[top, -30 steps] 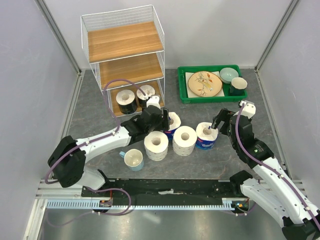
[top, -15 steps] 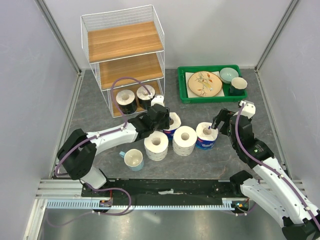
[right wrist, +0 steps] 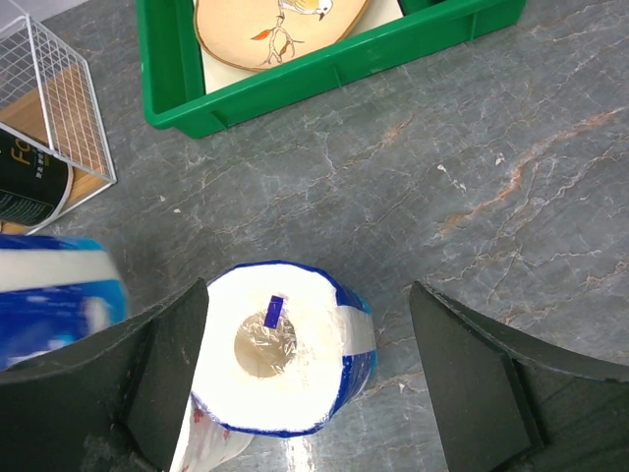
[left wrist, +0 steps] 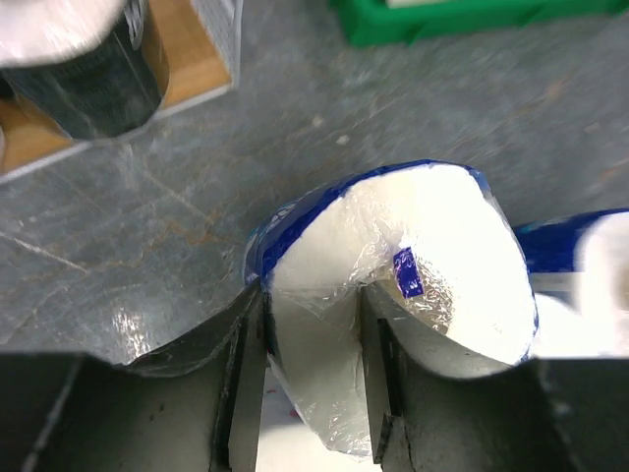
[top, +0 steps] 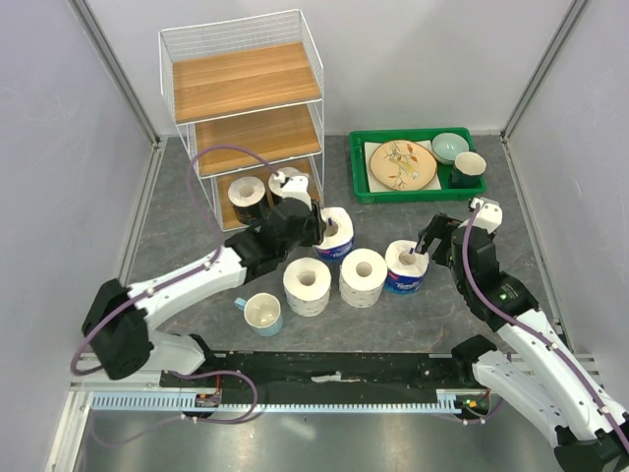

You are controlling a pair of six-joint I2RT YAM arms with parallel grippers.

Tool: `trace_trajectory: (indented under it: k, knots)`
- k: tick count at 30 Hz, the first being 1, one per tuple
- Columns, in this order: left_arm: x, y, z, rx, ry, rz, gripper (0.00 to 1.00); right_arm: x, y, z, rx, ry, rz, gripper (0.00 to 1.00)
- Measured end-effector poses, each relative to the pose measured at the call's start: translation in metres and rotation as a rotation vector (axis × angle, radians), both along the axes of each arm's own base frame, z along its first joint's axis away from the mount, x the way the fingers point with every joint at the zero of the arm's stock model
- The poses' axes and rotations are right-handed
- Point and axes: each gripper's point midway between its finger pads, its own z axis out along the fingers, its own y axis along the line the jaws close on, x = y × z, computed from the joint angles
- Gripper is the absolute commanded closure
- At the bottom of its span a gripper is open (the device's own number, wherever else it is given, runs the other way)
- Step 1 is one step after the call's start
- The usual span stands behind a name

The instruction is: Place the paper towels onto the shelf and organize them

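Surface point(top: 167, 228) was dark grey, marble-looking, with pale and rusty veins, kinda glossy under the light. Plain white walls point(top: 49, 147) on three sides, metal posts point(top: 116, 74) in the back corners, slotted rail point(top: 324, 401) up front.

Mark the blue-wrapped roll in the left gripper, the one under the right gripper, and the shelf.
left blue-wrapped roll point(left wrist: 457, 236), left wrist view, white top.
right blue-wrapped roll point(right wrist: 319, 339), right wrist view, top face.
shelf point(top: 246, 81), top external view, top board.
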Motion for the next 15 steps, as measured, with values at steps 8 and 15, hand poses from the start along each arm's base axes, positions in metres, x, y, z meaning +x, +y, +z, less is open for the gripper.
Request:
trace_trajectory:
  k: [8,15]
  knots:
    - [-0.018,0.024,0.109,-0.194,-0.206,0.014,0.59,-0.002,0.000,0.005,0.014,-0.018,-0.001,0.09]
    - [-0.010,0.067,0.188,-0.180,-0.409,0.159,0.59,-0.002,0.001,0.006,0.028,-0.020,0.000,0.09]
